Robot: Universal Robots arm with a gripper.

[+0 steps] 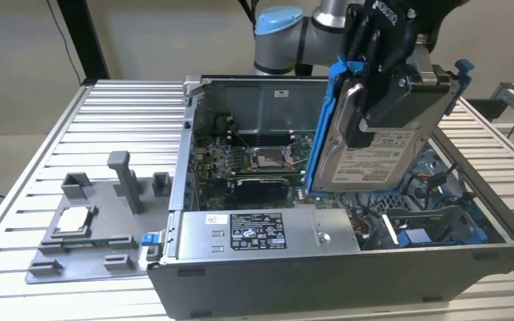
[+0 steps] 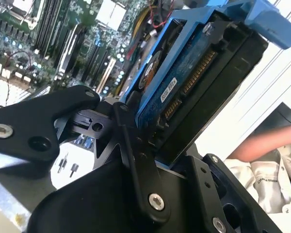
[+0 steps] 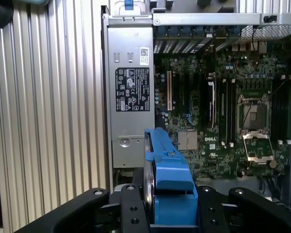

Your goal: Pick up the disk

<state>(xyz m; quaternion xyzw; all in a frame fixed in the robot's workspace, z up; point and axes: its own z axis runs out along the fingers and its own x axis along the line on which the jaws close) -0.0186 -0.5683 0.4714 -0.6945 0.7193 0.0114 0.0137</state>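
Disk point(image 1: 377, 150) lifted clear above the open computer case point(image 1: 328, 267), tilted, blue carrier point(image 1: 328, 114) round it | fingers point(image 1: 377, 80) pinching it at the upper end | risk: a one-end hold could let it swing or slip onto the motherboard point(image 3: 218, 107) | nearby: power supply point(image 1: 266, 234), processor chip point(image 1: 71, 219) in its grey fixture on the tabletop point(image 1: 114, 120), well apart.

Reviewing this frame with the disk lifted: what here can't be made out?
- Silver-grey metal disk in its blue plastic carrier: in the exterior view the black gripper covers its upper face.
- Same disk, first wrist view: one blue carrier edge shows; the gripper links hide its lower part.
- Grey open computer case: the inside is partly screened by the disk in the exterior view.
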